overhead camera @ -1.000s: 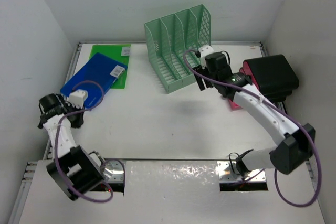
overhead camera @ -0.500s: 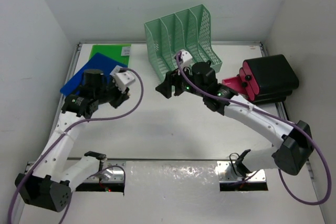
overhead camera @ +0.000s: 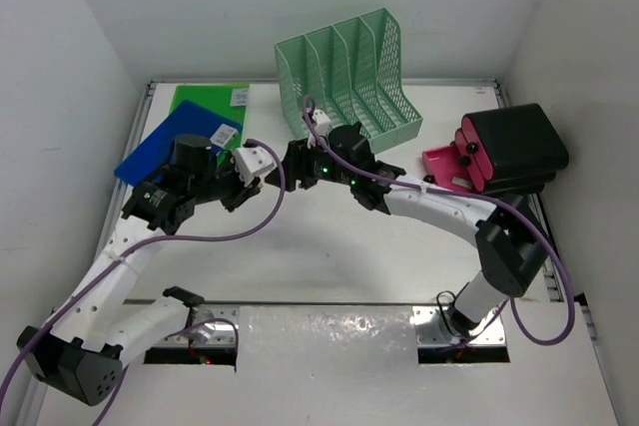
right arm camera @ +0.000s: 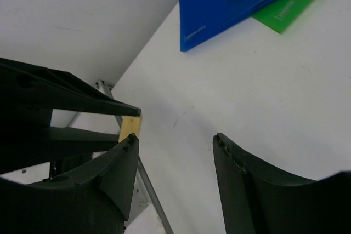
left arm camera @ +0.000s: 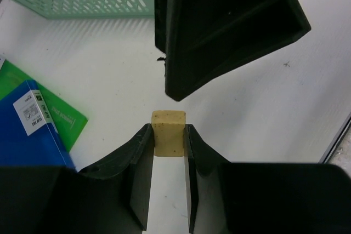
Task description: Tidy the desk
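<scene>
Rack [overhead camera: 344, 97] (mint mesh) stands upright on desk [overhead camera: 329, 251].

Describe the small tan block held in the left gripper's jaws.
The tan block is small and squarish, pale yellow-beige, with a matte, slightly grainy face like cork or eraser rubber. The left gripper is shut on it: black jaws press its two sides, and its end sticks out past their tips. The right gripper, jaws apart, sits close, one finger just beyond the block in the left wrist view; contact cannot be told. The white desk lies behind it.
</scene>
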Robot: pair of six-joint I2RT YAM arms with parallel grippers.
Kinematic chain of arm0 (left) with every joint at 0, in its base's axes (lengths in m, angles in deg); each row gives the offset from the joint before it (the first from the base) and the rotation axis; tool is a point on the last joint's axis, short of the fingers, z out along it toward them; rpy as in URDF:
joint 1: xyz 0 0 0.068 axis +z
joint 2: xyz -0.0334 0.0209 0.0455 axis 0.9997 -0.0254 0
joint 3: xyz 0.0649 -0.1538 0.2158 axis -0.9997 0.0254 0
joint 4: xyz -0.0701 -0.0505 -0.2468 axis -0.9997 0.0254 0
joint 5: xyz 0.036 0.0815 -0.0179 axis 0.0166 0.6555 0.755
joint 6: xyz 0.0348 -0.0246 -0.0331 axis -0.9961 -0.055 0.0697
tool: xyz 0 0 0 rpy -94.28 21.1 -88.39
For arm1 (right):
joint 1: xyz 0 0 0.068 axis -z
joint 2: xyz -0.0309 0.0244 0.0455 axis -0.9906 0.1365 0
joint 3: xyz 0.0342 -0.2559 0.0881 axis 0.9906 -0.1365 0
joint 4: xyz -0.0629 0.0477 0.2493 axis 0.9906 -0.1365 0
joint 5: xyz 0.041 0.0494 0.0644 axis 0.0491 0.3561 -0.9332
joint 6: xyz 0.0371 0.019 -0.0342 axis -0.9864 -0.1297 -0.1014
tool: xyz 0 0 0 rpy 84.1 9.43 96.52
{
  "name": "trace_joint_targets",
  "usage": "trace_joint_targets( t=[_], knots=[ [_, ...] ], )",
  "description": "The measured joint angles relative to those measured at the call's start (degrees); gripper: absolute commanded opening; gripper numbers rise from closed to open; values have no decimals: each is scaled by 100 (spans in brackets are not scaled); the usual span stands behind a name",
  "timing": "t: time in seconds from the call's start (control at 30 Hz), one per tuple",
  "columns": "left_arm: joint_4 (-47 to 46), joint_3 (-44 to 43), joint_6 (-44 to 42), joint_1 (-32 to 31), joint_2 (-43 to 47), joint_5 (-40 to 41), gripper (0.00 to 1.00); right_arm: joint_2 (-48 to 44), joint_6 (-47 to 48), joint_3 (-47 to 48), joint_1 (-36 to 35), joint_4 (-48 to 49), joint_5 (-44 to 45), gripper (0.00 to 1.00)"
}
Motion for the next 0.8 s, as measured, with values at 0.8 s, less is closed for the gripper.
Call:
trace_joint_targets(
  t=[0.8],
  knots=[
    [146,94,-94,0,70,293,0,962,-485,634,-181,693,-962,46]
  ],
)
